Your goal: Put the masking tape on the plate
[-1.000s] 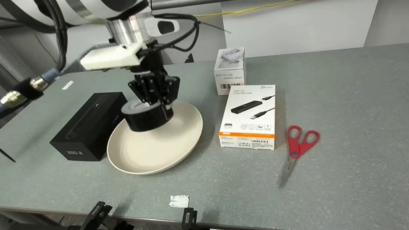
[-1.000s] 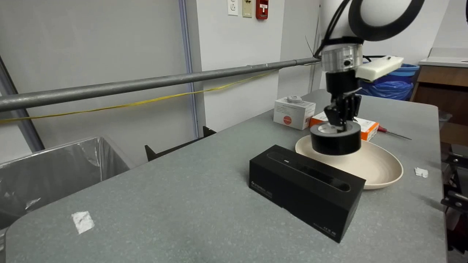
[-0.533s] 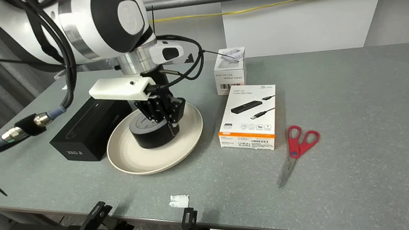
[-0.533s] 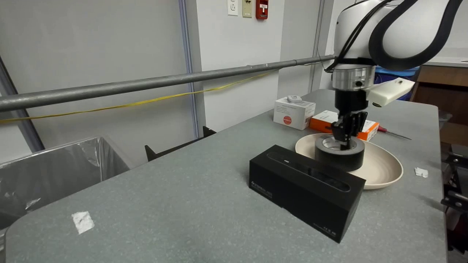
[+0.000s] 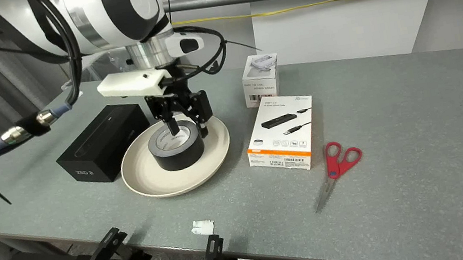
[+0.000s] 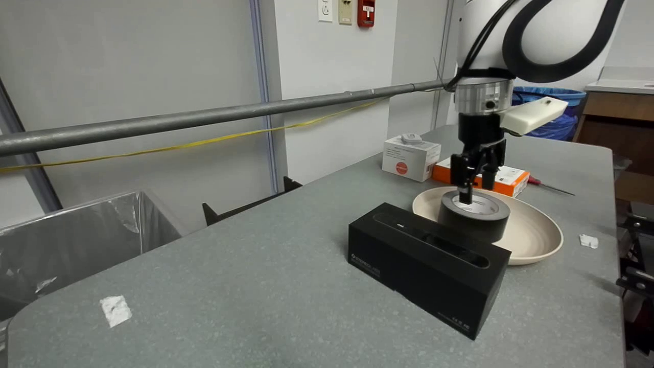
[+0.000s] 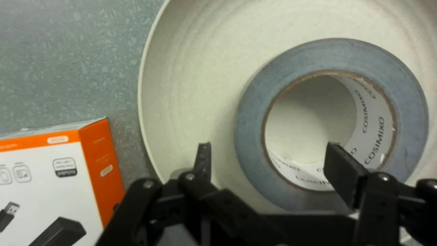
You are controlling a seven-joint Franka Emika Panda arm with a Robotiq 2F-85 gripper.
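The masking tape point(image 5: 178, 158), a dark roll with a grey top face, lies flat on the cream plate point(image 5: 142, 180). In both exterior views it sits inside the rim, with plate showing around it. My gripper point(image 5: 189, 132) stands open just above the roll. In the wrist view, one finger point(image 7: 336, 164) points over the hollow centre and the opposite finger point(image 7: 203, 155) is outside the ring, over bare plate point(image 7: 191, 85). Gaps show between both fingers and the wall of the masking tape point(image 7: 249, 130). How deep the inner fingertip reaches is hard to tell.
A black box point(image 5: 100, 142) stands close beside the plate. Across from it are a white-and-orange box point(image 5: 279, 129) and a small white box point(image 5: 261, 82). Red-handled scissors point(image 5: 334, 169) lie farther along the table. A paper scrap point(image 5: 203, 227) is near the edge.
A second ago the gripper held the tape above the plate. It came down with it, then the fingers spread and let go. The gripper has since risen slightly; the tape stayed down.
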